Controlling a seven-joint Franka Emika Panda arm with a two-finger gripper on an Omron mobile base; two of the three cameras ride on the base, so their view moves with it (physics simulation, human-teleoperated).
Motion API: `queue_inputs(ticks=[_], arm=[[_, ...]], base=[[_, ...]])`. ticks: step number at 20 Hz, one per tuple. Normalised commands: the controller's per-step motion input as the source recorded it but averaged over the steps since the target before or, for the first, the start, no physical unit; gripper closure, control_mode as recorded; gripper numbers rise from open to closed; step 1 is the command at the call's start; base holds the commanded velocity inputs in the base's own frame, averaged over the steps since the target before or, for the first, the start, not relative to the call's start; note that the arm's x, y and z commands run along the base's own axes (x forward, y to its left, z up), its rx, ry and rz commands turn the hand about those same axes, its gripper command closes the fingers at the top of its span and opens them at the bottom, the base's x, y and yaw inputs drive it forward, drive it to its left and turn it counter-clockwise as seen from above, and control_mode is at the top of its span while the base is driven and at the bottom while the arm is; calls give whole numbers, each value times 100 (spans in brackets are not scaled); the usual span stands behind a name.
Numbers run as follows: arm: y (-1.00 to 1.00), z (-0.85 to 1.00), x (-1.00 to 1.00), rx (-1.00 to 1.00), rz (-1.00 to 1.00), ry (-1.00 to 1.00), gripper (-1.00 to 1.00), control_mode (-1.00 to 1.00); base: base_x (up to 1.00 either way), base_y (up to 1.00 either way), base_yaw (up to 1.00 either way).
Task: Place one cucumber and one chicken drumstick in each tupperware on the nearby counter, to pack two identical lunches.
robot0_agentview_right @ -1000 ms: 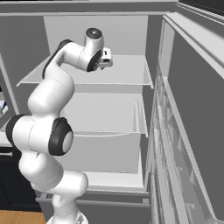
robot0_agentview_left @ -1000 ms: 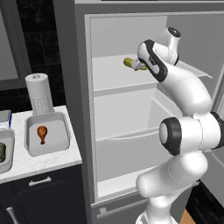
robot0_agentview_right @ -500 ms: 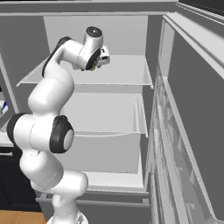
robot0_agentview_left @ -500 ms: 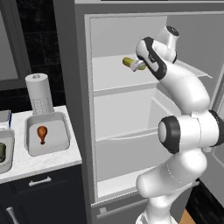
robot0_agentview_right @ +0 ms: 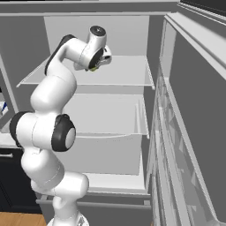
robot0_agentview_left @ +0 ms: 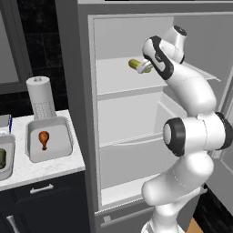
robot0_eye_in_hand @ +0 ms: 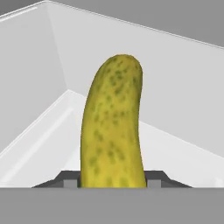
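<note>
My gripper is inside the open fridge above the top shelf, shut on the yellow-green cucumber. In the hand view that cucumber stands up between my fingertips, against the white fridge walls. On the counter to the left, one light-grey tupperware holds an orange-brown chicken drumstick. A second tupperware at the picture's left edge holds the dark green cucumber. In the right base view my gripper is at the top shelf.
A paper towel roll stands behind the tupperware. The fridge has a top shelf, a drawer below it, and its open door stands to the right. Dark cabinets are under the counter.
The hand has edged very slightly up and left with the cucumber held in it. Nothing on the counter has moved.
</note>
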Motion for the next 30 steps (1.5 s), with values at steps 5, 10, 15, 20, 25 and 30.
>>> queue_inputs(ticks=[5,10,15,20,25,30], arm=[[19,-30,-100,-2,-7,-6,100,-100],[6,15,-100,0,-3,-25,100,-100],[0,65,-100,0,0,-27,100,-100],[0,14,-100,0,0,-2,100,-100],[0,0,-100,0,0,0,100,-100],[-3,-3,-100,0,-3,0,100,-100]], base=[[0,0,0],[0,0,0],[0,0,0],[0,0,0],[0,0,0],[0,0,0]])
